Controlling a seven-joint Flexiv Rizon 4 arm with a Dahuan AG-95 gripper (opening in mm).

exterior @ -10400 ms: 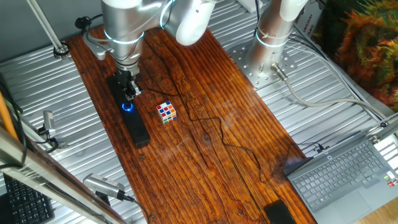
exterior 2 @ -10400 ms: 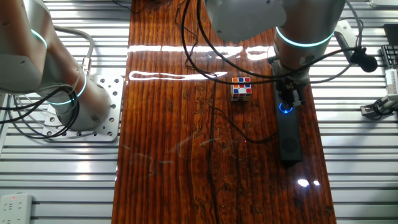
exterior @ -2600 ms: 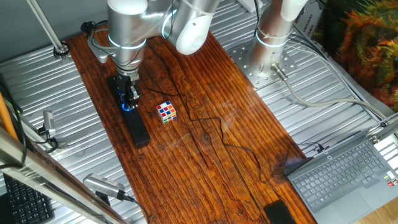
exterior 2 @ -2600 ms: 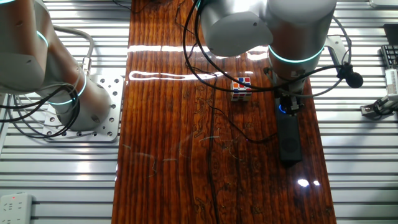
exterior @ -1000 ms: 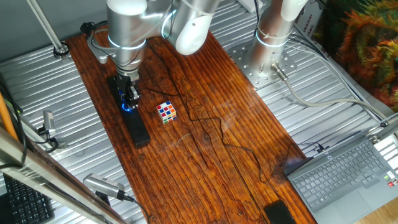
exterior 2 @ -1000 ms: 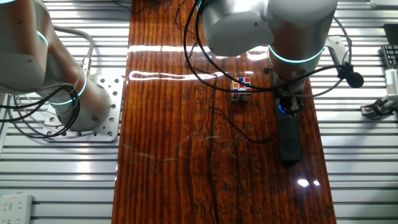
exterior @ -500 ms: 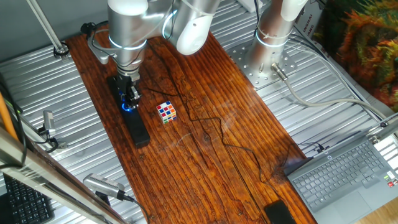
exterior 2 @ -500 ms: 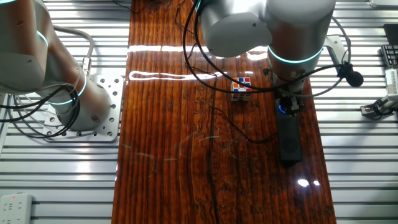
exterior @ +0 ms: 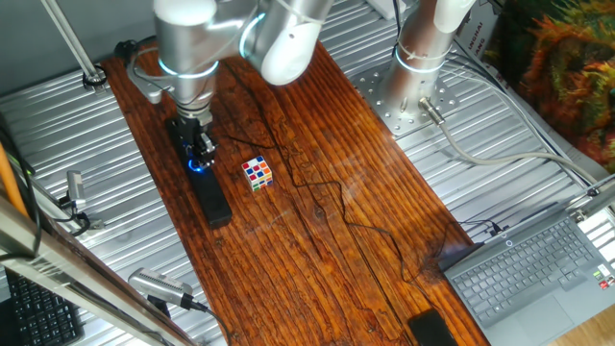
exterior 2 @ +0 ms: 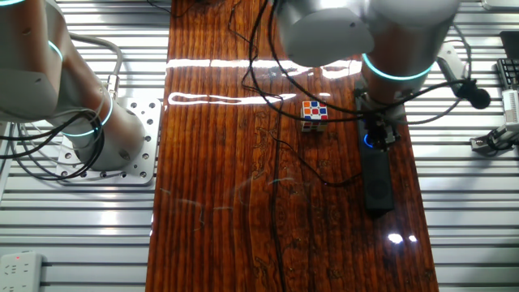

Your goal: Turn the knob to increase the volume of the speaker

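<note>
The speaker (exterior: 213, 199) is a long black bar lying along the left side of the wooden table; in the other fixed view the speaker (exterior 2: 378, 185) lies at the right. Its knob (exterior: 197, 164) shows as a blue glow partly hidden by my fingers, and the knob (exterior 2: 371, 140) peeks out beside them in the other fixed view too. My gripper (exterior: 201, 151) points straight down onto the knob, its fingers closed around it. From the other side, my gripper (exterior 2: 380, 132) sits directly over the dial.
A multicoloured puzzle cube (exterior: 257, 173) stands just right of the speaker. Thin black cables (exterior: 327, 197) trail across the wood. A second arm's base (exterior: 421, 60) is at the back right, a laptop (exterior: 533, 274) at the right, a small black device (exterior: 430, 330) at the front edge.
The arm's upper links have swung round above the wrist since half a second ago. The gripper stays down on the knob, and the speaker and cube have not shifted.
</note>
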